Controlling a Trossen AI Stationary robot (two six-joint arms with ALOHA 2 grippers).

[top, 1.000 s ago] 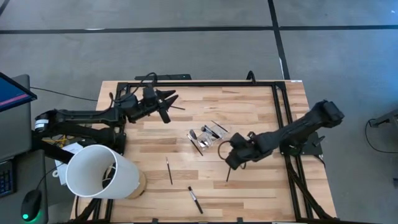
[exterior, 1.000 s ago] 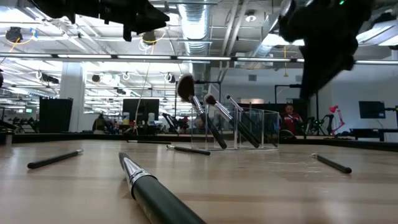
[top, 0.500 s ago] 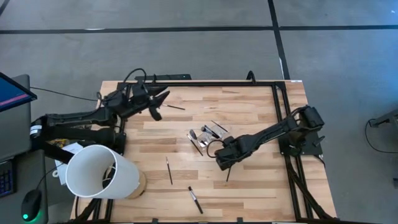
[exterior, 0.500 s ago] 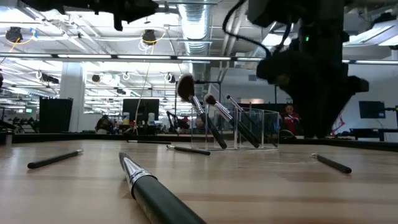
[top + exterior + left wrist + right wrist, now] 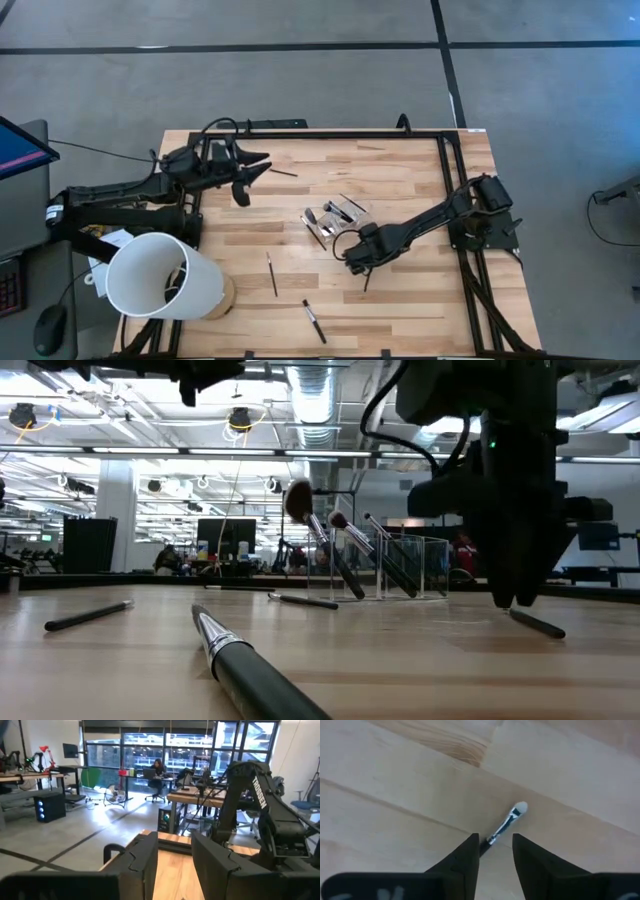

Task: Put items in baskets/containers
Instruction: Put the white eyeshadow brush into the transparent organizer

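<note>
My right gripper (image 5: 361, 268) points down at the wooden table, open, low over a thin dark stick (image 5: 367, 281). In the right wrist view its fingers stand on either side of that stick's handle (image 5: 487, 841); the silver ferrule and pale tip (image 5: 518, 809) reach out beyond them, lying flat. The low view shows the fingertips (image 5: 520, 600) just above the stick (image 5: 536, 623). The clear box (image 5: 335, 220) holds several brushes that lean out over its rim (image 5: 340, 550). My left gripper (image 5: 252, 178) is open, raised near the table's far left corner.
Loose sticks lie on the table: one near the far left (image 5: 283, 172), one left of centre (image 5: 271, 273), a pen-like one by the near edge (image 5: 314, 321). A large white cylinder (image 5: 160, 275) stands at the near left corner. A black frame rail (image 5: 448, 190) runs along the right side.
My right gripper has come down until its fingertips hang just over the stick on the table. My left arm has shifted slightly to the left. The brushes and the box have stayed put.
</note>
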